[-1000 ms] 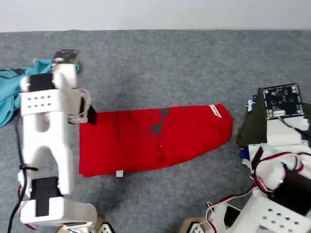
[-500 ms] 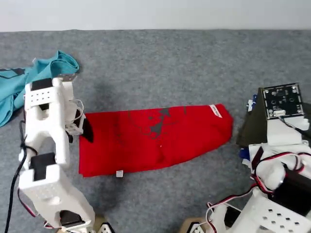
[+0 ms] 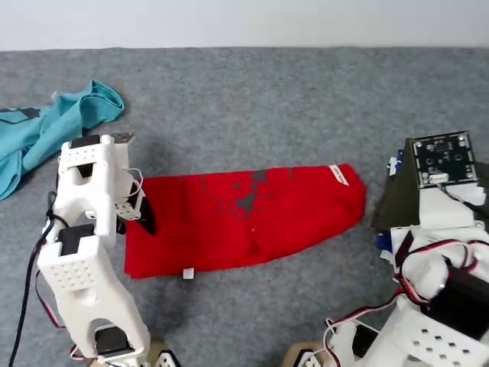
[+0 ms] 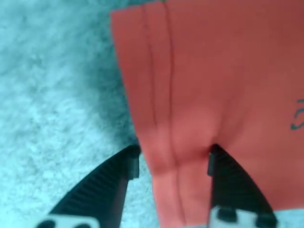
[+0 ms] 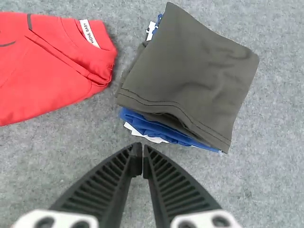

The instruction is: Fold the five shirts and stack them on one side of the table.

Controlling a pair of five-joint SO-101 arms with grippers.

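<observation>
Seen from above, the left arm (image 3: 84,267) rises from the near edge at about 7 o'clock, and the right arm (image 3: 435,306) from about 5 o'clock. The left gripper (image 4: 172,159) is down at the red shirt (image 3: 244,218), at its 9 o'clock end. Its claw is apart: one black finger (image 4: 126,164) rests on the grey table (image 3: 267,99) just outside the stitched hem, while the other sits over the red cloth, so the hem lies between them without being pinched.

The red shirt lies flat in the middle of the table as a long band running from 9 o'clock towards 3 o'clock. A small white tag (image 3: 187,273) shows on its near edge and a white neck label (image 3: 338,175) at its 3 o'clock end.

The right gripper (image 5: 142,159) hangs above bare table with its claw together, holding nothing. Just beyond its tips is the stack of folded shirts at the table's 3 o'clock side: a dark olive shirt (image 5: 190,80) on top, a blue shirt (image 5: 156,127) under it, and a sliver of white cloth (image 5: 142,136) below that. The stack sits just beside the red shirt's labelled end.

Farthest off, at 10 o'clock, a teal shirt (image 3: 53,126) lies crumpled and unfolded, apart from the red one.
</observation>
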